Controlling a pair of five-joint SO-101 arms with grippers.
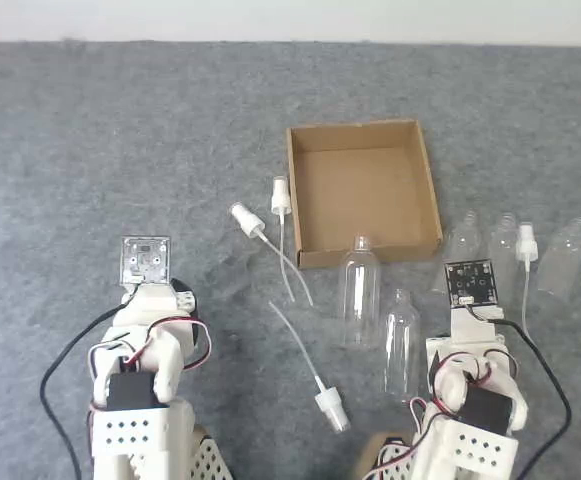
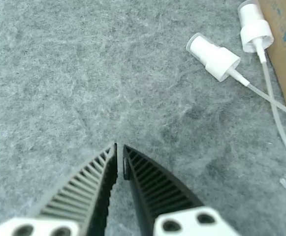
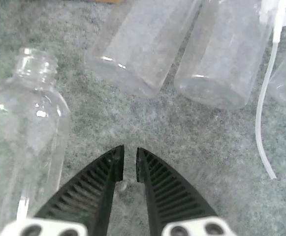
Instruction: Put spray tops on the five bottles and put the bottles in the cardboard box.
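The open cardboard box [image 1: 365, 190] sits at the back centre with nothing in it. Two clear uncapped bottles [image 1: 359, 290] [image 1: 402, 340] lie in front of it, and three more [image 1: 462, 245] [image 1: 503, 245] [image 1: 562, 255] lie to its right. White spray tops with long tubes lie loose: two [image 1: 281, 196] [image 1: 248, 220] left of the box, one [image 1: 332, 407] near the front, one [image 1: 527, 243] among the right bottles. My left gripper [image 2: 119, 146] is shut over bare carpet, short of two spray tops [image 2: 214, 56] [image 2: 255, 29]. My right gripper [image 3: 129, 149] is shut, beside a bottle [image 3: 24, 123] and before two bottle bases [image 3: 143, 44] [image 3: 226, 54].
Grey carpet covers the whole table. The left arm [image 1: 145, 340] stands at the front left and the right arm [image 1: 470, 370] at the front right, each with cables trailing along its side. Wide bare carpet lies to the left and behind the box.
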